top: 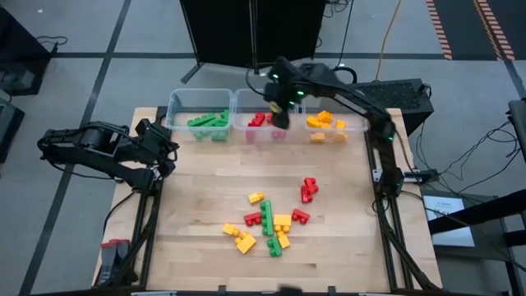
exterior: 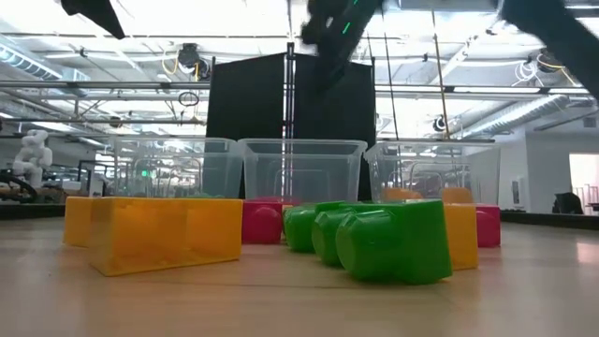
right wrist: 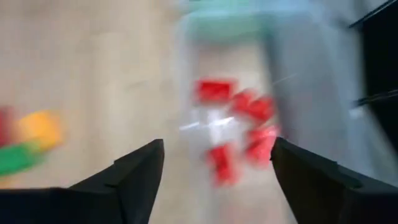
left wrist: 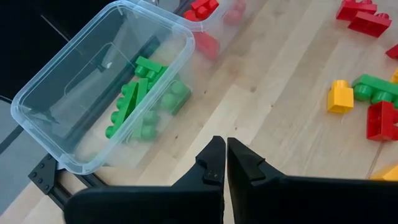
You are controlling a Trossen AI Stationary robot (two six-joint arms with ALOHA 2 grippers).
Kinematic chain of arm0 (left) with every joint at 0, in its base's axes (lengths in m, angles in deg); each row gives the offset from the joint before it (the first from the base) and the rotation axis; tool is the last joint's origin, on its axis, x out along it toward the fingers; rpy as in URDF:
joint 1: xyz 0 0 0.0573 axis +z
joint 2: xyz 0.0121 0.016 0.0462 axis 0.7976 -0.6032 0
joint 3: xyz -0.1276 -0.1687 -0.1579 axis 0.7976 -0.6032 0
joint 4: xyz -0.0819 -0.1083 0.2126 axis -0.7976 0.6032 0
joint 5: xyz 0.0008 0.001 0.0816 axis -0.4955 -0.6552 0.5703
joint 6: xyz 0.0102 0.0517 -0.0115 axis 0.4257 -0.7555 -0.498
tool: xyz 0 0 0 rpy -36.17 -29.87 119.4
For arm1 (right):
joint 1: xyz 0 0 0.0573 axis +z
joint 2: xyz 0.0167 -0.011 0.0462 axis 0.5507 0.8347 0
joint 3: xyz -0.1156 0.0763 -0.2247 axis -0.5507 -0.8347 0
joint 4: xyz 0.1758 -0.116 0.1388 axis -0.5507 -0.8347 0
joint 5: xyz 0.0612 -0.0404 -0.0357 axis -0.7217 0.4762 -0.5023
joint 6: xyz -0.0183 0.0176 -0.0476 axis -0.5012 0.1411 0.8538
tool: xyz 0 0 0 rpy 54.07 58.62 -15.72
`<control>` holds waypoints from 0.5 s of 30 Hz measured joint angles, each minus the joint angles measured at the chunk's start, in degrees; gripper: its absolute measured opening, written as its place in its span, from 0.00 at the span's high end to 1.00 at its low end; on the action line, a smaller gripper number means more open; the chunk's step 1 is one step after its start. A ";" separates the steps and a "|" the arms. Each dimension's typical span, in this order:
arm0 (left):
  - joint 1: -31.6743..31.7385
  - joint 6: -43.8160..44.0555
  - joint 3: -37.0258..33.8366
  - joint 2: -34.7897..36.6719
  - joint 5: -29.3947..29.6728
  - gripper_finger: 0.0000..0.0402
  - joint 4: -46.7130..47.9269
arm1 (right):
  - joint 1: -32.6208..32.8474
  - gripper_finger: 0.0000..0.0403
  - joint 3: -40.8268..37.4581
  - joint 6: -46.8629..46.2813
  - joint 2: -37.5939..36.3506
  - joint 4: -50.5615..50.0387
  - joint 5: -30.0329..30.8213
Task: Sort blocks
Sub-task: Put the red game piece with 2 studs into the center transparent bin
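Three clear bins stand in a row along the far edge: the left one (top: 200, 115) holds green blocks (left wrist: 140, 102), the middle one (top: 261, 123) red blocks (right wrist: 239, 124), the right one (top: 329, 125) yellow blocks. My right gripper (top: 282, 111) (right wrist: 214, 168) hangs open above the middle bin with nothing between its fingers. Loose red, green and yellow blocks (top: 267, 222) lie on the wood near the table's middle and front. My left gripper (top: 168, 152) (left wrist: 226, 165) is shut and empty at the table's left edge, near the green bin.
A dark cabinet (top: 246, 33) stands beyond the far edge, and a black unit (top: 403, 94) sits at the far right corner. Bare wood (top: 193, 214) shows in part of the table's left half. In the low view, a yellow block (exterior: 154, 234) and a green one (exterior: 384, 239) lie close in front.
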 joint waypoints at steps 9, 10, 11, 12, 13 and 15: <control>0.02 -0.04 0.00 0.00 -0.19 1.00 0.02 | 6.34 0.40 -6.40 -12.72 -13.76 -18.01 -2.08; 0.01 -0.04 0.00 0.01 -0.18 1.00 0.02 | 6.89 0.40 -8.93 -14.22 -15.80 -17.94 -1.00; 0.02 -0.05 0.00 0.00 -0.20 1.00 0.02 | 7.33 0.41 -12.12 -16.03 -18.14 -17.81 1.23; 0.02 -0.15 0.00 0.00 -0.20 1.00 0.02 | 7.77 0.42 -15.95 -18.25 -20.64 -17.60 3.86; 0.00 -0.27 0.00 0.00 -0.21 1.00 0.02 | 8.19 0.43 -20.30 -20.67 -23.13 -16.74 5.96; 0.02 -0.50 0.00 0.00 -0.22 1.00 0.02 | 9.27 0.43 -30.70 -26.76 -28.06 -10.98 8.61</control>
